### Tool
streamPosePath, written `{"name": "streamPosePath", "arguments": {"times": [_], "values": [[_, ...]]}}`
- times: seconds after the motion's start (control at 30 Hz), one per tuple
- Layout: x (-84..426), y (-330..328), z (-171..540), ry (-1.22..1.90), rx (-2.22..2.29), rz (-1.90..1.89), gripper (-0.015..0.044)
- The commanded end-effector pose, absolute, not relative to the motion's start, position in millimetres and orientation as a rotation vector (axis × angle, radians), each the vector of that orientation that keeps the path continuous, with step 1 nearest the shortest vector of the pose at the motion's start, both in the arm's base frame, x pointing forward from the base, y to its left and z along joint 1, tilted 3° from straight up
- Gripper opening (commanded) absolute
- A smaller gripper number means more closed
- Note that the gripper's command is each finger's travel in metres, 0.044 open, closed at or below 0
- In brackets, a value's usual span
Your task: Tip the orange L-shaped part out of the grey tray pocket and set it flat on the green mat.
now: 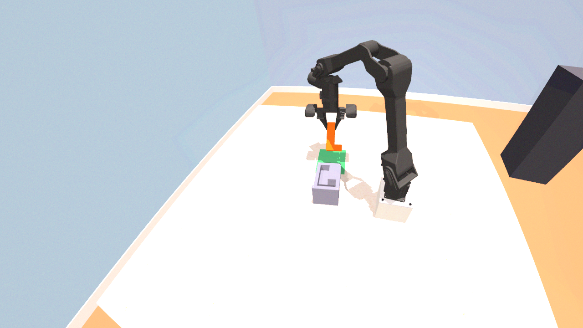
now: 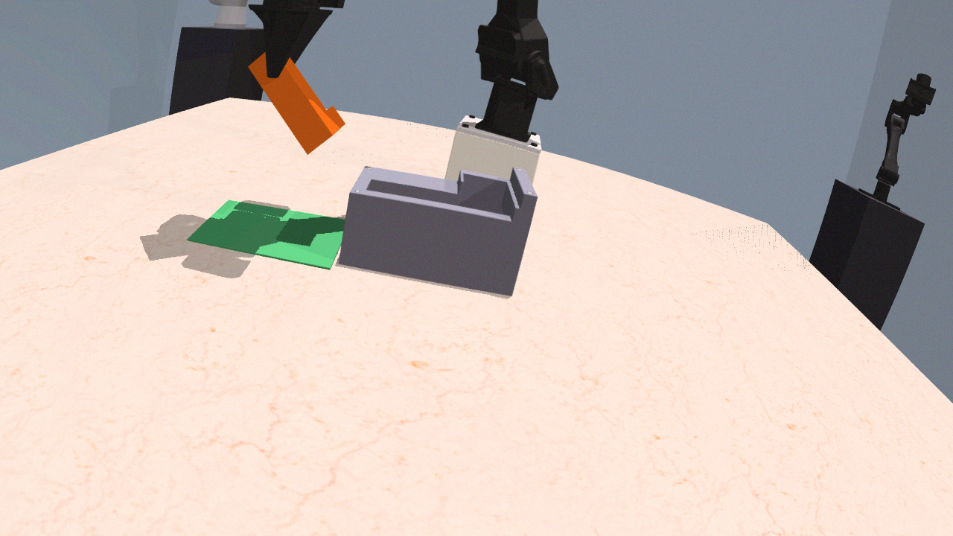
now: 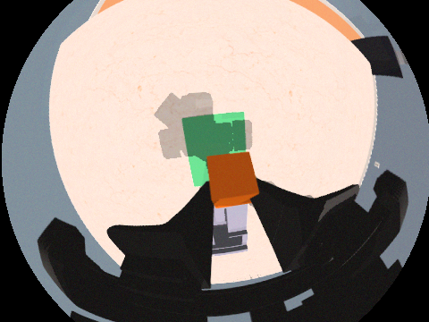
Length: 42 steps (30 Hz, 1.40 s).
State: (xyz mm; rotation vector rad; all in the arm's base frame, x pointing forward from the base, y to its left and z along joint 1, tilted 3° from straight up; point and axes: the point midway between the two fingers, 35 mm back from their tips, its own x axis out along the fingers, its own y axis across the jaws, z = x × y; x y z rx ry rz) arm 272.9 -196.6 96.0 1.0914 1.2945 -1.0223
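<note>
"Well, what is seen from left to right in the exterior view?"

"First, a green mat (image 1: pixel 332 156) (image 2: pixel 306 254) (image 3: pixel 203 134), laid flat on the table."

"And the orange part (image 1: pixel 330 136) (image 2: pixel 299 109) (image 3: pixel 232 172)?"

"It is held tilted in the air, L-shaped end lowest, its raised end pinched in the partly open jaws of the gripper (image 1: pixel 330 128) (image 2: pixel 273 71) (image 3: pixel 229 182)."

"Next?"

"The grey tray (image 1: pixel 325 195) (image 2: pixel 426 240) (image 3: pixel 238 216), its pocket left unfilled; behind it, the white base (image 1: pixel 393 212) (image 2: pixel 489 159) is partly hidden."
</note>
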Motion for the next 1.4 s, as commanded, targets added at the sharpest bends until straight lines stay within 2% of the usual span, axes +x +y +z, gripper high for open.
{"name": "streamPosePath", "arguments": {"times": [0.0, 1.37], "values": [[274, -199, 93, 1.292, 1.083, -1.021, 0.0], [275, -197, 28, 1.293, 1.083, -1.021, 0.0]]}}
